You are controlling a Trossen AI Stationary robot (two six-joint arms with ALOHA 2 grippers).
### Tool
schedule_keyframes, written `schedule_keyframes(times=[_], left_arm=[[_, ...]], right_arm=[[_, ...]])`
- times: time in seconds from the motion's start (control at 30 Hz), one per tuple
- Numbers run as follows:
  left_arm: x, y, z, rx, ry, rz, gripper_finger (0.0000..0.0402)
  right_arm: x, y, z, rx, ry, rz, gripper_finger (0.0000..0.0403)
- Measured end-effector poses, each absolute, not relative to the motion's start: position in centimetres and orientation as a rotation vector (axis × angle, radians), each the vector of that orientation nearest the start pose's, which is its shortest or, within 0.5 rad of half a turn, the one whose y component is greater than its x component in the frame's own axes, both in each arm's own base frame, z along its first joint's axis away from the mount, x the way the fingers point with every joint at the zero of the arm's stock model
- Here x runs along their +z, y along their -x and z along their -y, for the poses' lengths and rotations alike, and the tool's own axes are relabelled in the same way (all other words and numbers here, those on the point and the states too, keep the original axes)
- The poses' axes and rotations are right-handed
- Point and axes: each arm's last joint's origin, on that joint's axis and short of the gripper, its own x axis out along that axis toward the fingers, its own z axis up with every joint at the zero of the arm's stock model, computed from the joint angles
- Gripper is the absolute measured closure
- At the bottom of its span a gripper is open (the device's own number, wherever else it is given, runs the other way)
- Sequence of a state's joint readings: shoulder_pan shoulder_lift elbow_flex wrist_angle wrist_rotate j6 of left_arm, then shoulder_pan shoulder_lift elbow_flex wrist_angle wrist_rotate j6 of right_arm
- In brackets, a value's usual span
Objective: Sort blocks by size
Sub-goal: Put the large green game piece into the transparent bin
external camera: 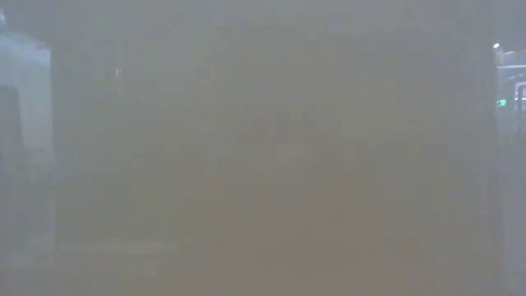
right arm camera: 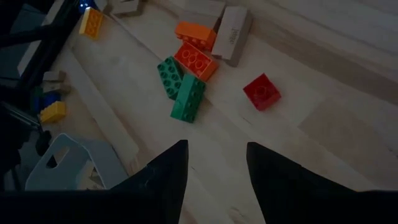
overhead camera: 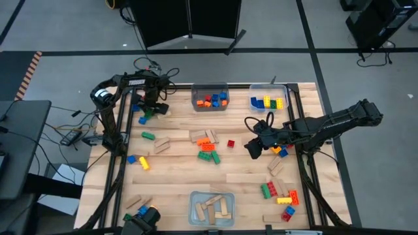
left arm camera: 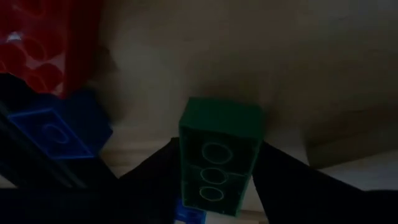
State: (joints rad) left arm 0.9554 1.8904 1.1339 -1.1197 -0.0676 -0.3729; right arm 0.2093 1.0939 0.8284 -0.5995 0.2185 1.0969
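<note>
At the bench's (overhead camera: 176, 189) far left corner, the left hand (overhead camera: 146, 111) straddles a green brick (left arm camera: 217, 163), fingers not visibly clamped. Three bins (overhead camera: 209, 98) hold sorted blocks, but many blocks (overhead camera: 208, 149) lie loose. At the right, the right hand (overhead camera: 253, 147) hovers released, empty.

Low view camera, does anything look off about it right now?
Yes. The low view shows mostly a tan haze, with no table, blocks or arms visible, as if something sits against the lens. The high view shows the wooden table normally.
</note>
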Motion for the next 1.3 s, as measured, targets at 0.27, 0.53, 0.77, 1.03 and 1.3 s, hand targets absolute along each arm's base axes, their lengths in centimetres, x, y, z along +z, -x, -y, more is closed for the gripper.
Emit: schedule_keyframes(times=[0.27, 0.53, 0.77, 1.03, 1.3], left_arm=[[13.8, -16.7, -23.9, 0.99, 1.051, -1.678, 0.0258], [16.6, -16.6, -23.1, 0.997, 0.996, -1.607, 0.0258], [22.3, -17.0, -20.3, 0.992, 0.864, -1.403, 0.0258], [26.3, -18.6, -16.0, 0.913, 0.723, -1.208, 0.0258], [27.6, -23.1, -12.9, 0.77, 0.637, -0.961, 0.0258]], right_arm=[[25.9, -21.0, -3.8, -0.461, -0.846, -0.74, 0.0225], [25.6, -20.4, -4.9, -0.448, -0.819, -0.794, 0.0226], [24.9, -19.1, -5.7, -0.523, -0.785, -0.873, 0.0236], [25.5, -16.7, -5.9, -0.567, -0.75, -0.893, 0.0243], [27.1, -13.3, -4.9, -0.645, -0.767, -0.768, 0.0243]])
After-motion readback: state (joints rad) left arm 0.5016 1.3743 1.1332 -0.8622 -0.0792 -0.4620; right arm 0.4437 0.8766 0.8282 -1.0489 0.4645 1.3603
